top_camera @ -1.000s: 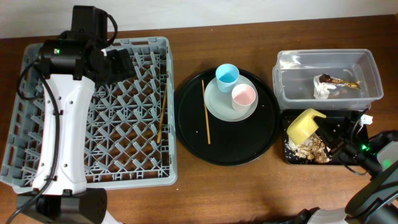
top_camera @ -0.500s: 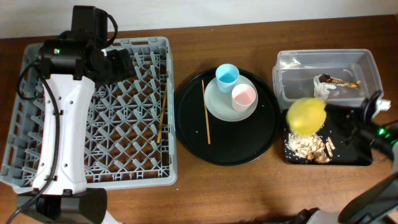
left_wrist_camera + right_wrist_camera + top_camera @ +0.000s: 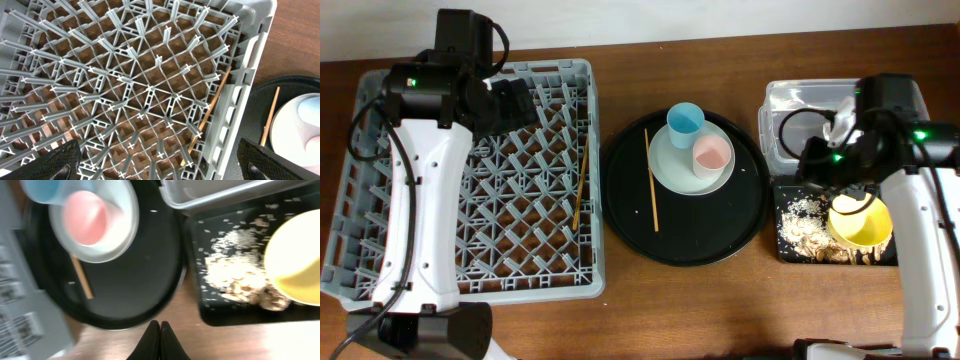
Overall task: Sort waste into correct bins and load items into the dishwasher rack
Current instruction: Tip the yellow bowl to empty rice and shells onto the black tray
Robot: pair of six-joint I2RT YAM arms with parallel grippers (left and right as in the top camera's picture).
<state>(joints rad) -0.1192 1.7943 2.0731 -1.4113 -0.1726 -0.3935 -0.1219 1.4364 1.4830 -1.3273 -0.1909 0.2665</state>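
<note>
— How far along is the job judged to be?

— About the middle, it is judged. The beige food scraps (image 3: 807,208) are spread in the shallow black tray (image 3: 781,240) at the lower right of the overhead frame. The yellow bowl (image 3: 860,222) is seated upright in that same tray, just beside them. One chopstick (image 3: 578,196) is laid inside the dishwasher rack (image 3: 520,288), along its right wall.

— And what is left to be done?

— The bowl is yet to be carried to the rack. The second chopstick (image 3: 650,180), the pale grey plate (image 3: 670,165), the light blue cup (image 3: 685,120) and the pink cup (image 3: 712,153) are all found on the round black tray (image 3: 630,230) at centre. The pink cup is stood on the plate, the blue one at the plate's upper edge. The clear tub (image 3: 770,125) at the upper right is largely hidden by the right arm, but there is a crumpled white wrapper in it.

— How are the claws set?

— The right gripper (image 3: 159,330) is seen at the bottom of its wrist view with its fingers pressed together on nothing, and the bowl is placed off to their right. The left gripper (image 3: 165,162) is held wide apart above the rack, with nothing between its fingers.

— Can any brand or writing be read?

— None is made out on anything in view.
</note>
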